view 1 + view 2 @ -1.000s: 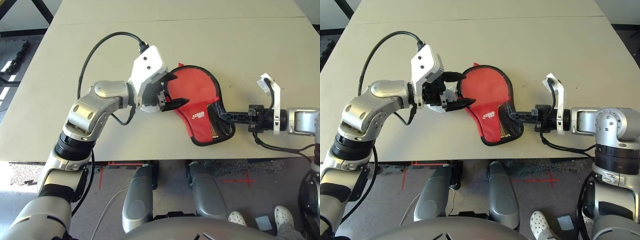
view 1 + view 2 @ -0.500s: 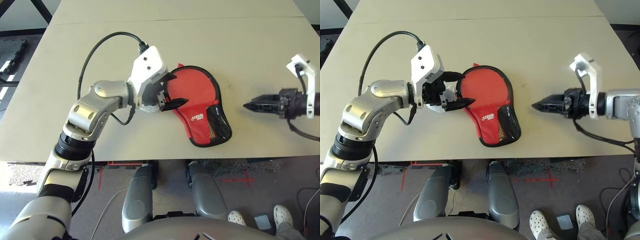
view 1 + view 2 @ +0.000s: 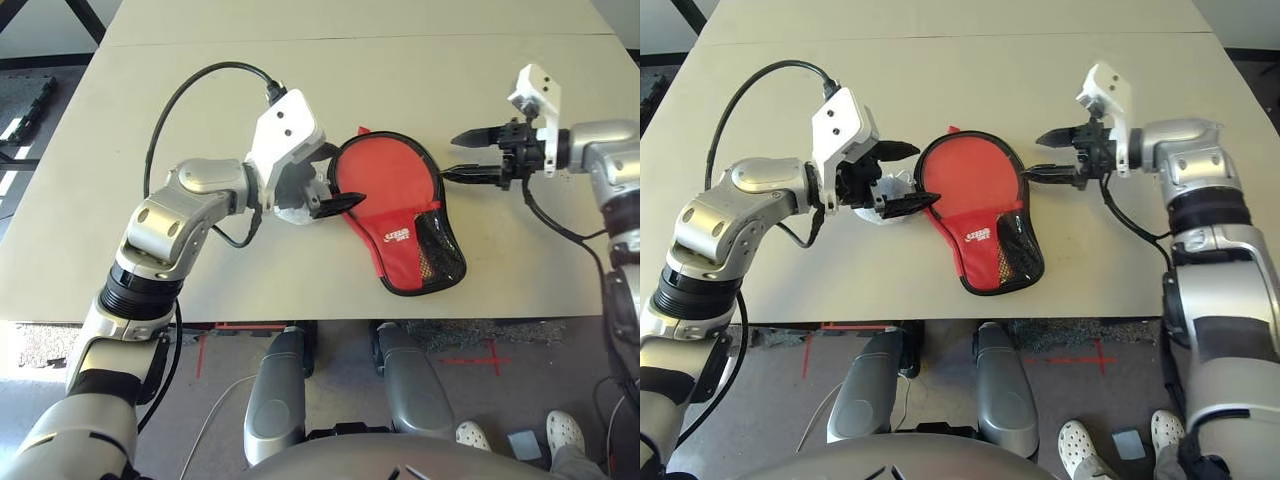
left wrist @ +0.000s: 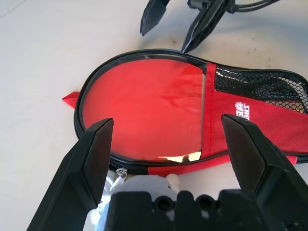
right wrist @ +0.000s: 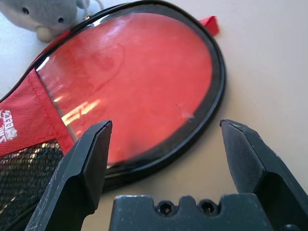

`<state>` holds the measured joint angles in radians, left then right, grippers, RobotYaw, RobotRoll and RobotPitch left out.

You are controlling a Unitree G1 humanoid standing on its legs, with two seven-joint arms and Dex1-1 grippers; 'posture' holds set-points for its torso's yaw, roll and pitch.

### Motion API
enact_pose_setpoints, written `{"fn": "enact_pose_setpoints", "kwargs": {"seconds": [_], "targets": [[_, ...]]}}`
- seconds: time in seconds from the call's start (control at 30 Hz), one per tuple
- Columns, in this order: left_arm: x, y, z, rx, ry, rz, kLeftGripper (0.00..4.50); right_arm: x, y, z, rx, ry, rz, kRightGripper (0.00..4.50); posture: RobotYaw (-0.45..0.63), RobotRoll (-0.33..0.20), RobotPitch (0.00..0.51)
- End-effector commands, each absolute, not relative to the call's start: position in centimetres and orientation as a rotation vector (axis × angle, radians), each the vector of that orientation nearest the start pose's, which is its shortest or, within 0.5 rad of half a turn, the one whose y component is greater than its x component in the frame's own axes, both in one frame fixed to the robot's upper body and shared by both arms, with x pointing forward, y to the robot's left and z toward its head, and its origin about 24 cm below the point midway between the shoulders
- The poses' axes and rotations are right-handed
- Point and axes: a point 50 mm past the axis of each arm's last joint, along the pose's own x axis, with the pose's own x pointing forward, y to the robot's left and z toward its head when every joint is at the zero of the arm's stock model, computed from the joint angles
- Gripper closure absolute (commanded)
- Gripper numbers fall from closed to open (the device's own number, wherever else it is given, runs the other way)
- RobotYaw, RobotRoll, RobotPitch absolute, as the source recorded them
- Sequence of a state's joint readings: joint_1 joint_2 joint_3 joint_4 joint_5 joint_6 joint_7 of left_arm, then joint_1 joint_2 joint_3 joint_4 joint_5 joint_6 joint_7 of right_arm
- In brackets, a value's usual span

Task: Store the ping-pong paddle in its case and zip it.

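Case: the case (image 3: 395,215) lies flat mid-worktop, red fabric, black trim, mesh pocket at its near end.
Wrist views: glossy clear window over the round red head; a small grey plush toy (image 5: 45,17) at the left rim.
Left claw (image 3: 335,180): spread wide, empty, at the left edge.
Right claw (image 3: 462,155): spread wide, empty, by the far-right rim.
Worktop (image 3: 150,120): plain beige.

Red cloth case (image 3: 400,215), glossy window

A pale beige tabletop (image 3: 420,90) fills most of the frame. A small grey plush toy (image 5: 45,17) with dark eyes lies left of centre. White shoes (image 3: 565,440) show at lower right on the floor.
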<state>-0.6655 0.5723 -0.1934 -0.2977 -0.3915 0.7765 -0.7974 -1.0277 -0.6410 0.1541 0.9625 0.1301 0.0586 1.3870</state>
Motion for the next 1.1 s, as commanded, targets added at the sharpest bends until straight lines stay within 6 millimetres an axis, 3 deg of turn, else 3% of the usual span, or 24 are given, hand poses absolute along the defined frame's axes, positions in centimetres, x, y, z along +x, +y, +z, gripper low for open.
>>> {"fn": "enact_pose_setpoints", "kwargs": {"seconds": [0.03, 0.4, 1.1], "targets": [[28.9, 12.2, 20.4, 0.385, 0.106, -1.060, 0.00, 37.0, -21.6, 17.1, -0.422, 0.313, 1.190, 0.04, 0.11, 0.000, 0.262], [29.3, 14.6, 19.8, 0.401, 0.191, -0.957, 0.00, 36.8, -20.5, 14.6, -0.476, 0.388, 1.259, 0.04, 0.14, 0.000, 0.263], [28.1, 17.0, 16.4, 0.436, 0.534, -0.934, 0.00, 36.8, -20.4, 14.1, -0.500, 0.374, 1.232, 0.04, 0.13, 0.000, 0.265]]}}
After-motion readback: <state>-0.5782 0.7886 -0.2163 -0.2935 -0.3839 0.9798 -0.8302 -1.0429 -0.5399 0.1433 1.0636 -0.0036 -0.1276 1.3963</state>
